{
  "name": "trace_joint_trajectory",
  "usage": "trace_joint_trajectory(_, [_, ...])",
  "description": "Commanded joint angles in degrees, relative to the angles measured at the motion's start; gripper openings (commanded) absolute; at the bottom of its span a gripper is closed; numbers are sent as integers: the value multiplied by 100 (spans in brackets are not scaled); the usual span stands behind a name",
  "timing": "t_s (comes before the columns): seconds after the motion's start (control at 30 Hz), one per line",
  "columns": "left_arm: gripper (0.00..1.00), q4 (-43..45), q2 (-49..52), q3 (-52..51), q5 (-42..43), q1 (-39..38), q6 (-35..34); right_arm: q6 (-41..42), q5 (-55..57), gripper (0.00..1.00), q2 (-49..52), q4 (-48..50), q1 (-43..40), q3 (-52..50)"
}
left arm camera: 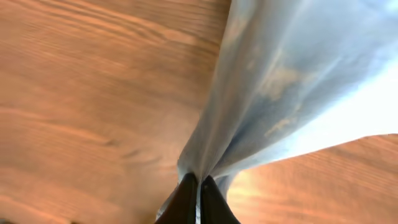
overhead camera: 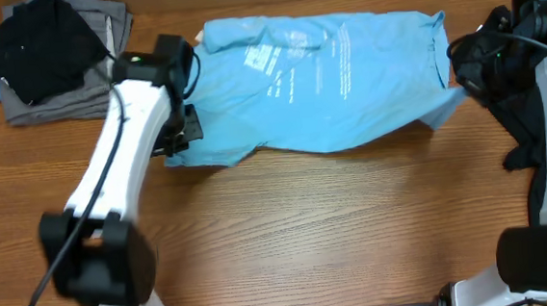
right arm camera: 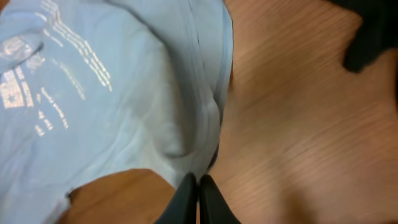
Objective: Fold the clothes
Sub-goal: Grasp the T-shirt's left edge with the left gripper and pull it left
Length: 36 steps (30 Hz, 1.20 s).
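So the light blue cotton T-shirt with white lettering point(overhead camera: 326, 82) lies stretched across the far side of the brown wooden table point(overhead camera: 308, 228). Left gripper point(left arm camera: 198, 190) is clamped on its left edge, with the arm slanting in from near-left. The right gripper point(right arm camera: 198, 190) pinches the right edge.

T-shirt point(overhead camera: 347, 100) across table point(overhead camera: 308, 228) rear; folded garments point(overhead camera: 57, 101) far left.

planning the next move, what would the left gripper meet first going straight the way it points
The brown wooden table top, below the held light blue T-shirt: the left gripper is shut on the shirt's edge and the cloth hangs down from it toward the table, though depth is unclear.
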Motion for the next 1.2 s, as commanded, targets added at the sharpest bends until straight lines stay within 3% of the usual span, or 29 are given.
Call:
trace_joint_trajectory(0.0, [4, -282, -227, 72, -208, 98, -164, 72, 240, 4, -481, -153, -31, -144])
trace_joint_trajectory(0.17, [4, -684, -238, -136, -210, 116, -177, 205, 271, 4, -966, -114, -33, -765])
trace_joint_trajectory(0.53, [4, -898, -920, -1545, 35, 96, -376, 623, 433, 4, -2262, 772, -195, -3254])
trace_joint_trajectory(0.77, [4, -870, -1923, -2365, 455, 96, -422, 1064, 435, 4, -2291, 1128, -597, -3825])
trace_joint_trajectory(1.0, [4, -1040, -2264, -2551, 551, 98, -417, 1257, 509, 4, -2715, 1211, -667, -3934])
trace_joint_trajectory(1.03, [13, -1049, -2260, -2555, 549, 96, -411, 1329, 573, 4, -2782, 1211, -667, -3934])
trace_joint_trajectory(1.1, [56, -994, -2260, -2559, 551, 96, -291, 1390, 710, 4, -2966, 1257, -667, -3934])
trace_joint_trajectory(1.13, [68, -951, -2260, -2559, 549, 96, -238, 1381, 743, 13, -3025, 1274, -667, -3934])
trace_joint_trajectory(1.17, [77, -918, -2260, -2559, 549, 96, -238, 1325, 763, 37, -3073, 1274, -667, -3934])
